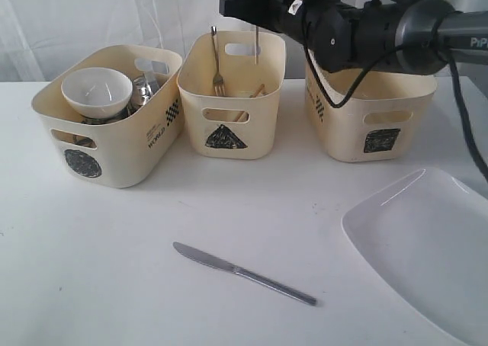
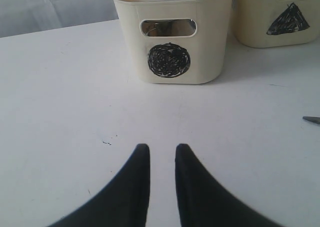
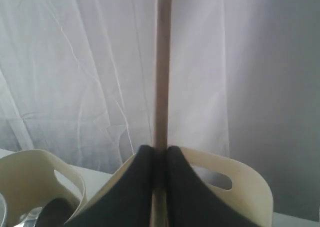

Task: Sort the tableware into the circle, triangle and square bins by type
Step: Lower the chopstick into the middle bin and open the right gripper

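Note:
My right gripper (image 3: 160,149) is shut on a wooden chopstick (image 3: 163,62). In the exterior view it (image 1: 255,9) holds that chopstick (image 1: 257,47) upright over the triangle bin (image 1: 229,136), where a steel fork (image 1: 217,72) and another chopstick (image 1: 252,98) stand. The circle bin (image 1: 84,161) holds a white bowl (image 1: 97,92) and a steel mug (image 1: 145,87). A steel knife (image 1: 244,272) lies on the table in front. The large white plate (image 1: 427,247) rests at the front right. My left gripper (image 2: 162,149) hovers open over bare table, facing the circle bin (image 2: 172,62).
The square bin (image 1: 374,125) stands at the back right, partly behind my right arm (image 1: 381,30). White curtains hang behind the bins. The triangle bin (image 2: 280,22) and the knife's tip (image 2: 312,119) show at the edge of the left wrist view.

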